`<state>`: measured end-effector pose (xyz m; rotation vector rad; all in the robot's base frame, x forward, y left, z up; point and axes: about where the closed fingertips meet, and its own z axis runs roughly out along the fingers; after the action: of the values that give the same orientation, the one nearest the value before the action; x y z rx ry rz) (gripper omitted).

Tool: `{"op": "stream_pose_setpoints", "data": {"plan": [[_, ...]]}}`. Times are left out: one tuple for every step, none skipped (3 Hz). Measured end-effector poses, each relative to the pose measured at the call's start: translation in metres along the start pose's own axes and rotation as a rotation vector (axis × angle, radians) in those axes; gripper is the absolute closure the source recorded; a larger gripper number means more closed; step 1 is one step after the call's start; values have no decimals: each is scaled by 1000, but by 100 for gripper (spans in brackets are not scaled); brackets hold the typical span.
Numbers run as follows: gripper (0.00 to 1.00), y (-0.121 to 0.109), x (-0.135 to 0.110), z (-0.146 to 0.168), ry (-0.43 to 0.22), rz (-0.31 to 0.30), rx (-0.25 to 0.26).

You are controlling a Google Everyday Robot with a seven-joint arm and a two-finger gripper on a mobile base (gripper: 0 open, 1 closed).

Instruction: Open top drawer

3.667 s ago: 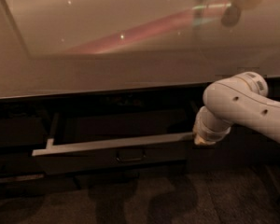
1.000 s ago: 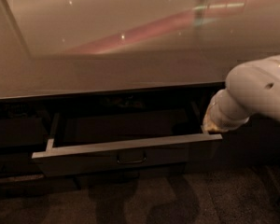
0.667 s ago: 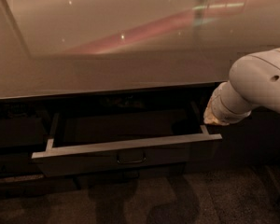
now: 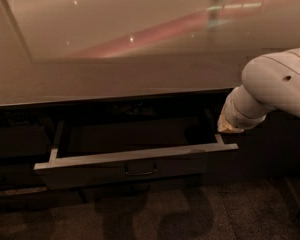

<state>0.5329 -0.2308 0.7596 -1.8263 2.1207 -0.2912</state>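
Nearest me is the dark floor (image 4: 200, 216), and just above it the top drawer (image 4: 85, 173) stands open, its dark front with the small centre pull (image 4: 140, 172) jutting out from under the bench (image 4: 115, 79). A pale rim runs along its top edge, and the inside is in shadow. At the drawer's front right corner the end effector (image 4: 229, 128) hangs from the white arm (image 4: 277, 81), just above the side rim (apart or together, I cannot tell). Beyond, the glossy bench top carries a pink streak of reflection.
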Motion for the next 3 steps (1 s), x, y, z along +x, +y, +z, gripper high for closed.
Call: {"op": "stream_pose_setpoints", "data": {"plan": [[100,-7,18,33,10,51,-83],[100,-9,31,58,16,86,-142],[100,-9,31,58,16,85,-142]]}}
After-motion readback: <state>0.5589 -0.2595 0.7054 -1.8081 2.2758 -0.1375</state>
